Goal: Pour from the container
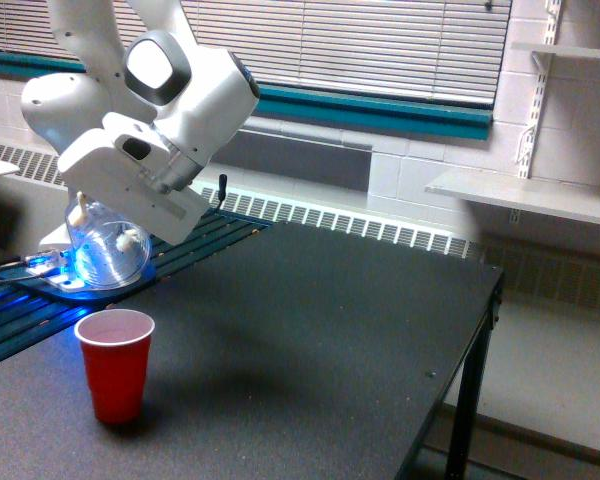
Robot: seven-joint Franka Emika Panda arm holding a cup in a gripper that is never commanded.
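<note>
At left of frame, we see the gripper (108,232) clamped on the tipped, seemingly emptied container (106,255) above the red cup (114,362); we judge righting it comes next.

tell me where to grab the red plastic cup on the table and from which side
Grip the red plastic cup around its upper wall, just under the rim, coming in level from the exterior view's right. It stands upright and tapers downward, so the wider top resists slipping. That side of the dark table is bare; the clear round container hangs above the cup.
</note>
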